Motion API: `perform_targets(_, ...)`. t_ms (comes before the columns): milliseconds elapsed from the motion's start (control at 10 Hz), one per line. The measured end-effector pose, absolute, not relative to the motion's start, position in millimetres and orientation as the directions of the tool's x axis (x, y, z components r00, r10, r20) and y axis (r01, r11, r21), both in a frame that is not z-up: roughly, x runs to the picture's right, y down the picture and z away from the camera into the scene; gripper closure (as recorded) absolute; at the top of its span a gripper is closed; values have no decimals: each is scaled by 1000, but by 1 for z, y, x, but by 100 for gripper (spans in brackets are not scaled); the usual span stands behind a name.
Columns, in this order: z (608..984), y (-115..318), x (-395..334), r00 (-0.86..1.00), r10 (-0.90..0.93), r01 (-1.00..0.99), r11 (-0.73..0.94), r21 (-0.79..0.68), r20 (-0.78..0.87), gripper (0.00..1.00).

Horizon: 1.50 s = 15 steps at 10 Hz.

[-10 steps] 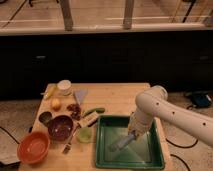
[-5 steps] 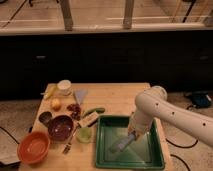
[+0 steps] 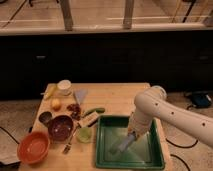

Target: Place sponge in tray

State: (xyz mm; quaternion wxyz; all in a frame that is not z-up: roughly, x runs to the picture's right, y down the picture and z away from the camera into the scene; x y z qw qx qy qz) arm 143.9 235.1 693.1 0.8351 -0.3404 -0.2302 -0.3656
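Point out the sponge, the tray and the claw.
sponge (image 3: 120, 146): camera view, middle of the pale blue-grey block, over the tray floor.
tray (image 3: 129, 165): camera view, its near rim.
claw (image 3: 132, 135): camera view, tip of the arm, above the tray at the sponge's upper end.

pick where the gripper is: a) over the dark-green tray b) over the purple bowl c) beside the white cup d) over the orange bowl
a: the gripper is over the dark-green tray, right at the pale blue-grey sponge.
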Motion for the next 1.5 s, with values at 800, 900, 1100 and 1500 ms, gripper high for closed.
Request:
perform_targets(800, 690, 236, 142, 552, -500, 824, 449, -344, 668, 71)
perform_targets(900, 690, 236, 141, 543, -504, 830, 443, -338, 672, 71)
perform_targets(1100, 689, 236, 141, 522, -516, 844, 429, -323, 680, 71)
perform_targets(1500, 688, 236, 140, 492, -532, 862, 407, -302, 689, 71)
